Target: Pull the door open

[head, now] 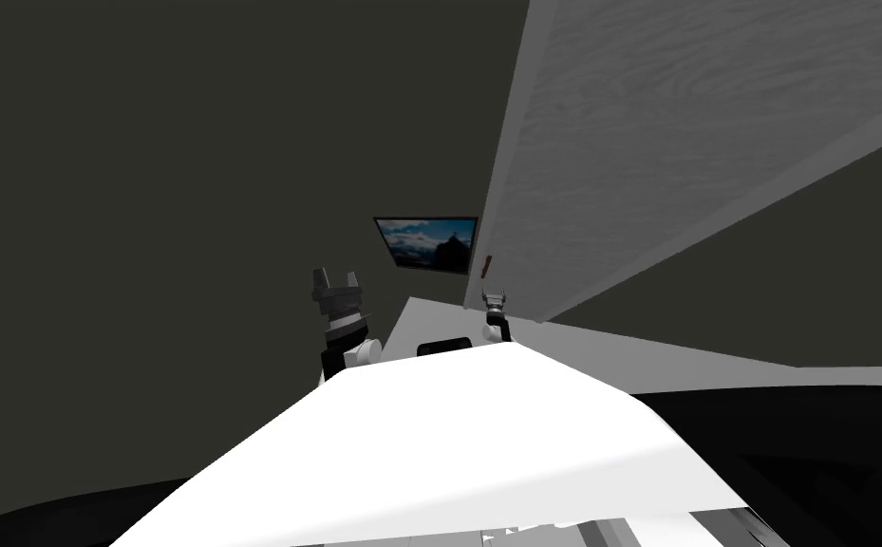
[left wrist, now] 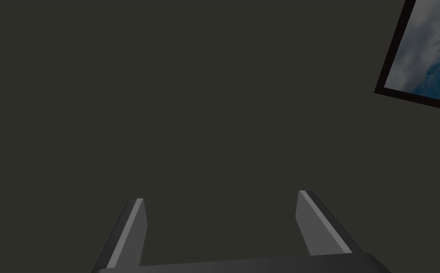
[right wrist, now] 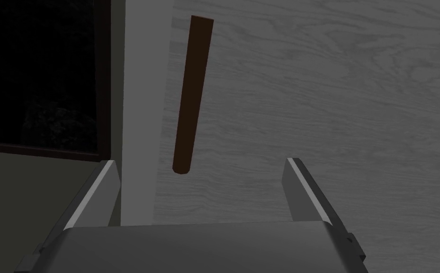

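**Step in hand: approach to the handle.**

The door [head: 638, 142] is a light grey panel with a wood grain. Its handle [right wrist: 193, 95] is a slim dark brown bar mounted close to the door's edge, and we place every position below from it.

- The right gripper [right wrist: 201, 162] sits just short of the handle's lower end. Its fingers are spread wide and grasp nothing. The bar's tip lies ahead of the gap, nearer the finger on the door-edge side. We judge that there is no contact yet.
- The left gripper [head: 335, 281] is raised well apart from the handle, on the far side of the framed picture [head: 426, 244]. It faces a dark wall, fingers released and empty.

**Next move, as we judge it.**

1. Shift the right gripper sideways until the handle is centred between both fingers.
2. Advance along the bar, so that the fingers reach past its tip.
3. Close firmly on the handle.
4. Draw back along the door's swing arc, not in a straight line, so the grip does not slip off the thin bar.
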